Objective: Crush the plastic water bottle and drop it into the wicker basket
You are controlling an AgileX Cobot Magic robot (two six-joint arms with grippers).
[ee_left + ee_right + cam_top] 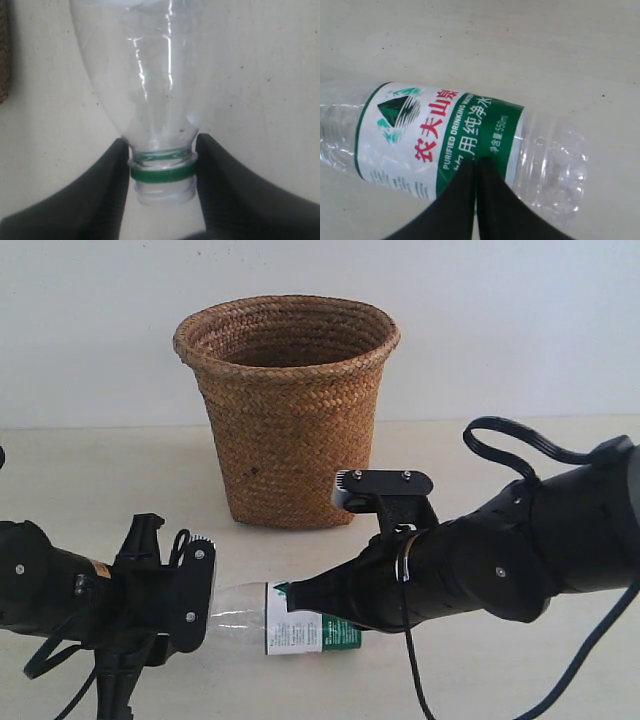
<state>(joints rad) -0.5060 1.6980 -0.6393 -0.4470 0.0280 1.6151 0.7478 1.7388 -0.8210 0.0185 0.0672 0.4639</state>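
The plastic water bottle (245,612) lies on its side on the table, uncapped, with a green ring round its neck. My left gripper (203,592) is shut on the neck; in the left wrist view both black fingers (116,175) press the neck of the bottle (150,75) at the ring. My right gripper (292,597) is shut with nothing between its fingers. Its joined tips (476,163) rest over the green part of the label on the bottle (420,125). The wicker basket (290,410) stands upright behind the bottle, apart from both grippers.
The pale table (500,470) ends at a white wall behind the basket. A black cable (500,435) loops over the right arm. A strip of the basket's weave (3,50) shows at the edge of the left wrist view.
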